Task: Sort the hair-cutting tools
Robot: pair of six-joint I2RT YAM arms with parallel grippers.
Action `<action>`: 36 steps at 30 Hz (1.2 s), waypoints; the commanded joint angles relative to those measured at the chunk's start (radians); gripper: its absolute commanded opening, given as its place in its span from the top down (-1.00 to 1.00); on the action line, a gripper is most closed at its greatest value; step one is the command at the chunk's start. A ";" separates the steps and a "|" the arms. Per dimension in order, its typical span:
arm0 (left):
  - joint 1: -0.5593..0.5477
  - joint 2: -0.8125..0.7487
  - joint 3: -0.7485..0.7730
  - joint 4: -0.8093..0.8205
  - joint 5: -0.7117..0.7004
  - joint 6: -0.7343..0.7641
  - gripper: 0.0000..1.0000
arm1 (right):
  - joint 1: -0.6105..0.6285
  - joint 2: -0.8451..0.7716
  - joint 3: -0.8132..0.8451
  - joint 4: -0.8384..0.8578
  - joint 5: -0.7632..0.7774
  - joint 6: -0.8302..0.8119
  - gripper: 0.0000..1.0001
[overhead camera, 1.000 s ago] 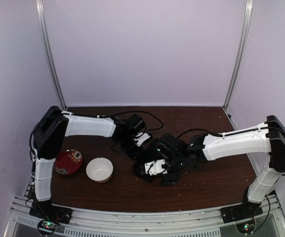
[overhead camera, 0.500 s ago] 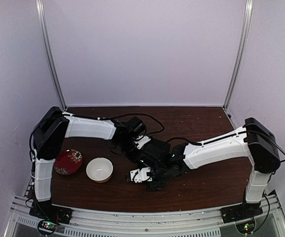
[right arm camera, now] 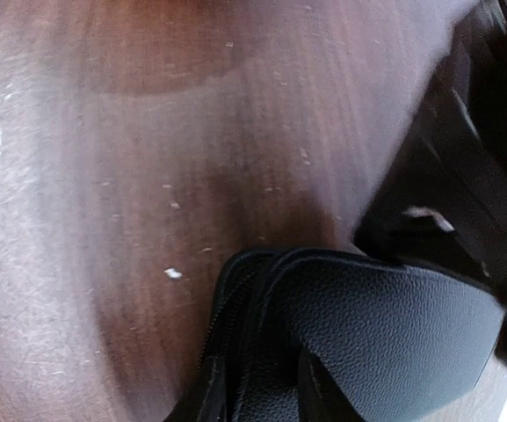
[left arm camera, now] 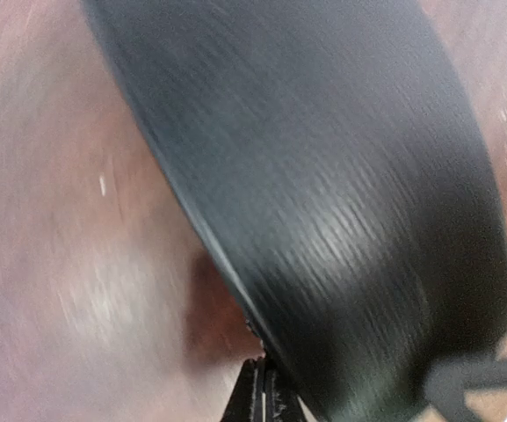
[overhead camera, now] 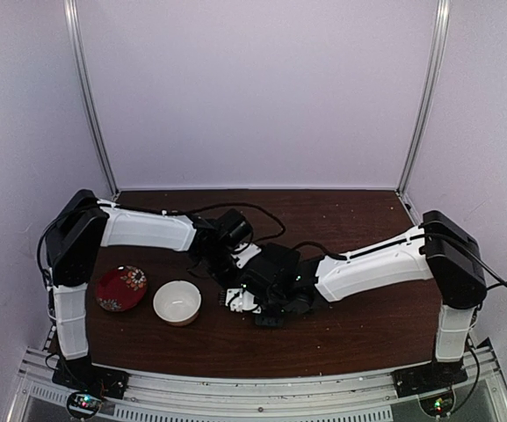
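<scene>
We think the sorting has hardly begun. Both arms reach to the middle of the tabletop [overhead camera: 367, 338]. The left tool [overhead camera: 233, 264] and the right tool [overhead camera: 240, 299] are very close together there, over a black pouch [right arm camera: 394, 343]. The pouch fills most of the left wrist view. It also fills the near part of the right wrist view, where we see its zipper edge [right arm camera: 235, 352]. We cannot see any scissors or little black sticks in any view. They may be inside the pouch or hidden under the arms, but we cannot tell. The white bowl [overhead camera: 177, 301] and the red dish [overhead camera: 121, 288] sit on the near left, and no cutting thing shows in either. The left tool is nearly shut, most likely clamped on the pouch, and the right tool is partly open. So we think getting the things out and putting each in its place is all left to do.
</scene>
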 commanded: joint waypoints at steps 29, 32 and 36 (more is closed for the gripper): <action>0.003 0.082 0.134 -0.084 -0.309 0.095 1.00 | -0.284 -0.494 -0.229 -0.101 -0.431 -0.129 -0.34; 0.004 0.106 0.210 -0.073 -0.272 0.145 1.00 | -0.323 -0.515 -0.266 -0.127 -0.466 -0.265 -0.37; 0.004 0.117 0.239 -0.016 -0.177 0.171 1.00 | -0.281 -0.513 -0.340 -0.059 -0.352 -0.486 -0.41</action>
